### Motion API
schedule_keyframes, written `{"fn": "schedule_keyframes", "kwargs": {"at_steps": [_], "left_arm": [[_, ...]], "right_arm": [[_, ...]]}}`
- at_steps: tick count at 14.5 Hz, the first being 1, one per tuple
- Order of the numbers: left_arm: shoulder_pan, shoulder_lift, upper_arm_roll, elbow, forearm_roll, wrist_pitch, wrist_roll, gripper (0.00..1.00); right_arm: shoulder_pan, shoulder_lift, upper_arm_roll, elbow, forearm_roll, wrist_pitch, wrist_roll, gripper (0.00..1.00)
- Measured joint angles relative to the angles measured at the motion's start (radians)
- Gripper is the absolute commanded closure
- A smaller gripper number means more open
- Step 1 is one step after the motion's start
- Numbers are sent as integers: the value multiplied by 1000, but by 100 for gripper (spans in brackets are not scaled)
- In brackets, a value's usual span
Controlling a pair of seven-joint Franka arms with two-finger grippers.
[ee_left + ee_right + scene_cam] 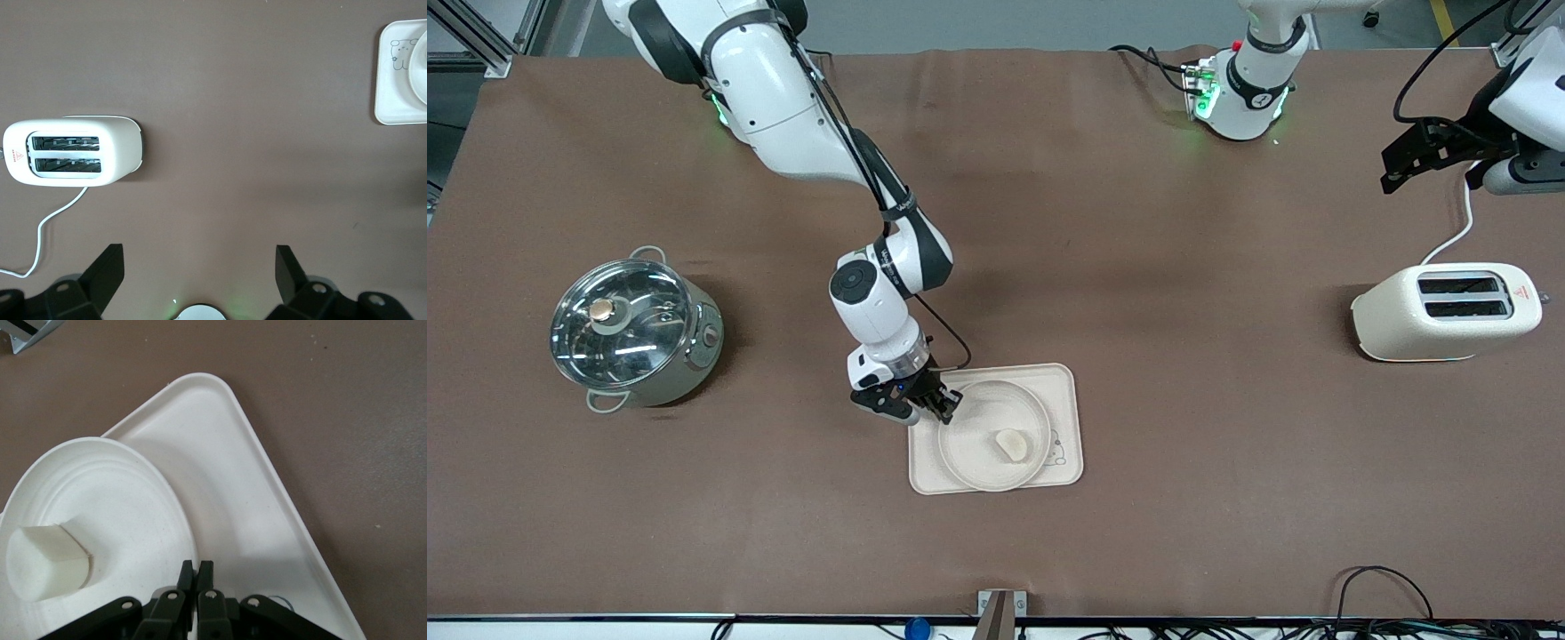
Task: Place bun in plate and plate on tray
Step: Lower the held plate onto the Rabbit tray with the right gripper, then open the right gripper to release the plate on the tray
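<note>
The round cream plate (978, 427) lies on the rectangular tray (1063, 382), nearer the front camera than the table's middle. A small pale bun (1011, 443) rests in the plate. My right gripper (950, 411) is at the plate's rim on the side toward the right arm's end, shut on that rim. The right wrist view shows the bun (47, 563), plate (113, 493), tray (213, 453) and the pinched gripper (197, 568). My left gripper (1396, 169) waits open, high over the left arm's end of the table; its own view shows it empty (199, 267), with the tray (393, 80) in a corner.
A white two-slot toaster (1449, 311) with a white cord stands at the left arm's end, below the left gripper (73, 152). A steel pot with a glass lid (636, 327) sits at the right arm's end. Brown cloth covers the table.
</note>
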Motion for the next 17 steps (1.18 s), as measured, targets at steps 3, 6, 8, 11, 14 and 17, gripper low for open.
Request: {"fn": "schedule_keyframes", "kwargs": {"at_steps": [3, 6, 8, 11, 14, 17], "left_arm": [[0, 0, 1, 0, 0, 0, 0, 0], [0, 0, 2, 0, 0, 0, 0, 0], [0, 0, 2, 0, 0, -1, 0, 0], [2, 0, 3, 0, 0, -7, 0, 0], [2, 0, 5, 0, 0, -9, 0, 0], [2, 0, 5, 0, 0, -9, 0, 0]], "right_arm": [[2, 0, 1, -9, 0, 21, 0, 99], [4, 0, 1, -15, 0, 28, 0, 99], [5, -1, 1, -20, 0, 36, 0, 99], [6, -3, 1, -25, 0, 39, 0, 97], [8, -3, 1, -30, 0, 42, 0, 66], [11, -3, 3, -36, 1, 41, 9, 39]]}}
